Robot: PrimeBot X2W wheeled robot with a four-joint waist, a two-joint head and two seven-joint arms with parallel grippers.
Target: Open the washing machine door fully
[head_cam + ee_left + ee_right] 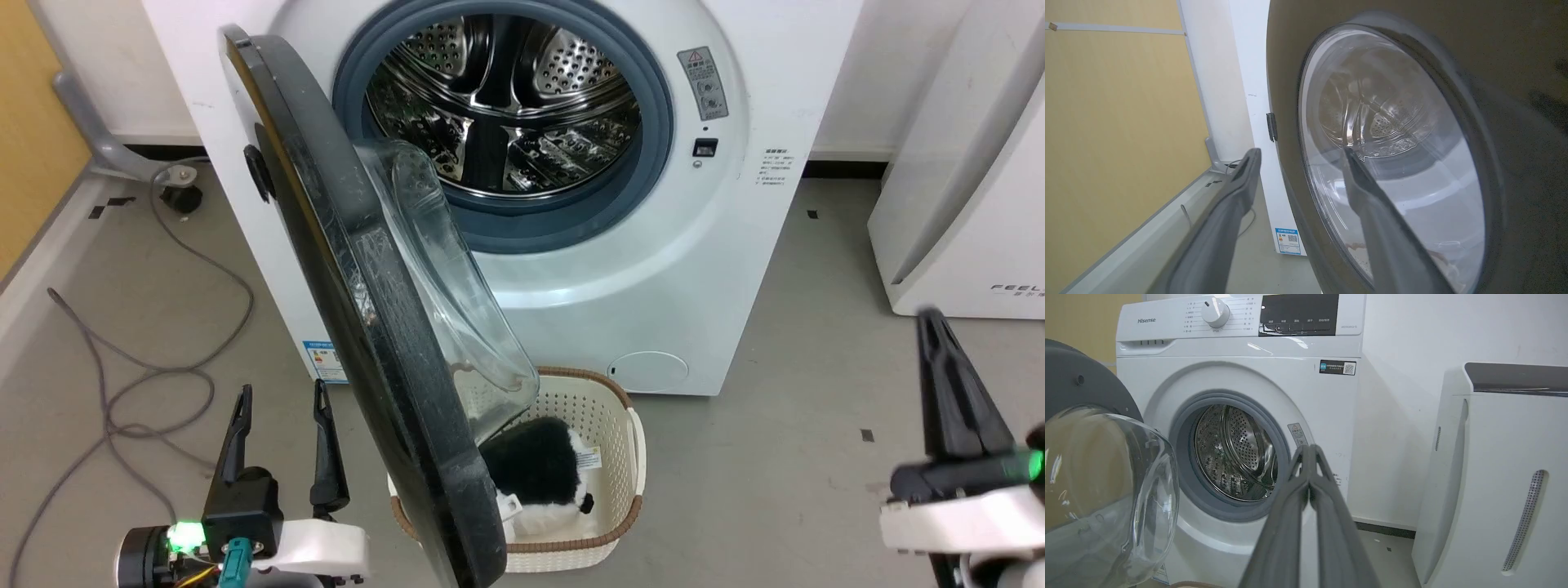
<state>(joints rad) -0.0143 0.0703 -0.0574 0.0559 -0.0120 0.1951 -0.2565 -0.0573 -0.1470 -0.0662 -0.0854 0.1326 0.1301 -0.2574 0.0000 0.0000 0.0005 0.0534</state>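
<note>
Status of the washing machine door [359, 327]: it stands swung out from the washing machine [735, 245], hinged on my left side, at roughly a right angle to the white front panel. In the head view its black rim faces the camera edge-on. The clear glass bowl [441, 278] bulges to the right, toward the mouth side. The grey rubber ring [653, 122] and the perforated steel drum [506, 98] are fully exposed.

Left hand [282, 392]: fingers spread apart, gripping nothing. It sits at the lower left, just beside the outer face of the door, near the door's lower half. In the left wrist view the two fingers point at the door [1515, 81], one crossing the glass and the other lying outside the rim. I cannot tell whether either finger touches it.

Right hand [929, 318]: fingers pressed together with nothing between them. It hangs over the floor [816, 425] at the lower right, well apart from the door. The right wrist view shows the closed fingertips [1306, 457] against the machine front.

Surroundings: a cream woven basket [633, 425] stands on the floor below the door's lower edge, with a black-and-white plush item [539, 465] inside. Grey cables [163, 376] trail across the floor to the left, and a white appliance [963, 204] stands to the right.
</note>
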